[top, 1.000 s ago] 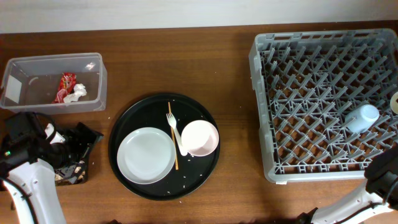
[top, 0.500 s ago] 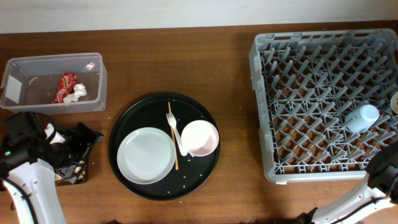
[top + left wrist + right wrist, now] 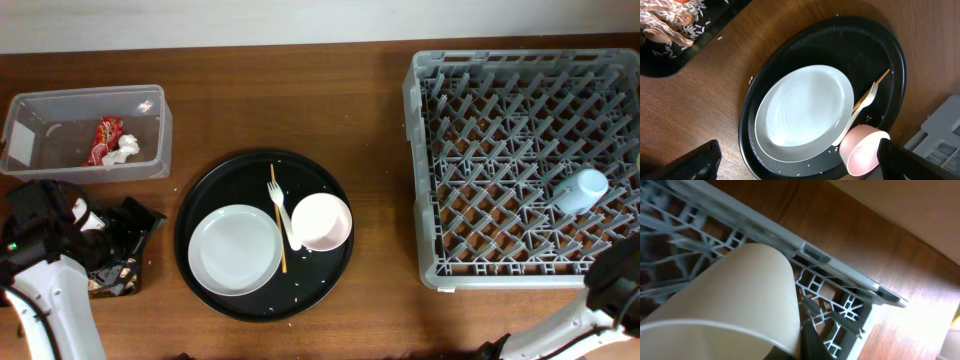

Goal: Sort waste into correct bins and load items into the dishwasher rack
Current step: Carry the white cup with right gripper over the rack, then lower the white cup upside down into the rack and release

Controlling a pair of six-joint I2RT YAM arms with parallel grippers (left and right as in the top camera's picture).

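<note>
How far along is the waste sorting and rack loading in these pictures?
Done: red wrapper and crumpled white paper lie in the clear tub; light-blue cup sits in the rack. In hand: the right gripper pinches the white cup at the rack's edge. Left: plate, bowl, fork, stick on the round tray.

White cup [image 3: 730, 295] — partly out of frame

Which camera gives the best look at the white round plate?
The left wrist view: the white round plate appears large and close, with its concentric rings visible. Overhead shows the white round plate whole too, but smaller and with less detail. The right wrist view does not show it at all.
</note>
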